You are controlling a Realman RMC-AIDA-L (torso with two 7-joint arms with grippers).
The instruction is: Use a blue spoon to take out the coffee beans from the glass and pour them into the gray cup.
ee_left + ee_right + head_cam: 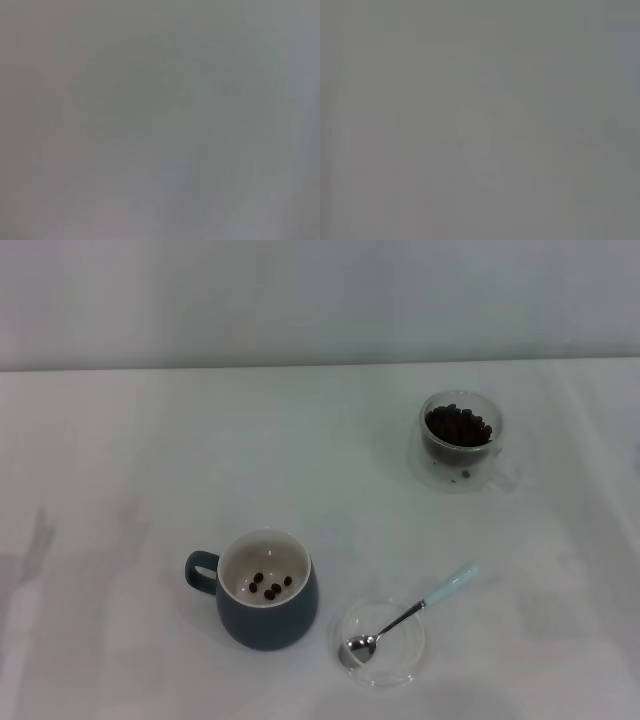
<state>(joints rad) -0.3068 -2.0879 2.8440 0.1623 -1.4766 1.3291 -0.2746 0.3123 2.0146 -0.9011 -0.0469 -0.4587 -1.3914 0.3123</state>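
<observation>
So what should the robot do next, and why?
Probably reach for the blue spoon. It lies in the clear dish with no gripper in view. The glass holds many coffee beans; the gray cup only a few.

No text, label, brand, number or sign can be read in any of the views. The head view's objects carry plain, unmarked surfaces. Both wrist views show only a featureless grey blur with nothing legible.
</observation>
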